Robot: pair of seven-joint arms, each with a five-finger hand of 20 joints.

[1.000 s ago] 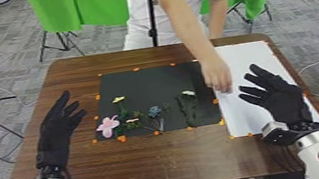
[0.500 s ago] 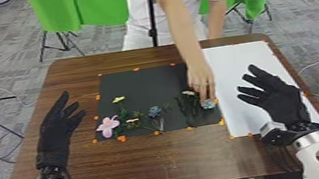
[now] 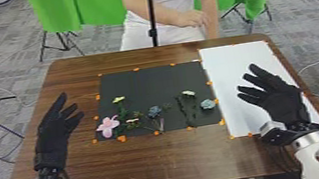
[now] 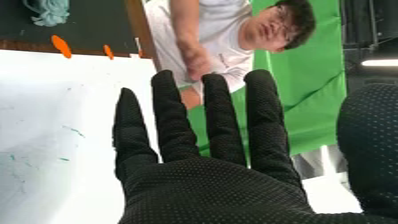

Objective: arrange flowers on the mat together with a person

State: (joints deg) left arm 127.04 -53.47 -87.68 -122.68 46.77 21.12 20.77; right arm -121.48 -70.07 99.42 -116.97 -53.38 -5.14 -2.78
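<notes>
Head view: cannot trace dark stems (image 3: 190, 113) to their ends on black mat (image 3: 142, 87), nor count tiny blooms (image 3: 132, 124) beside pink flower (image 3: 108, 127). Note white sheet (image 3: 235, 77) partly hidden behind right robot hand (image 3: 277, 99). Right wrist view: note blue flower (image 4: 51, 12) cut off by edge.

No legible text, labels, brands, numbers or signs observed in either view.
</notes>
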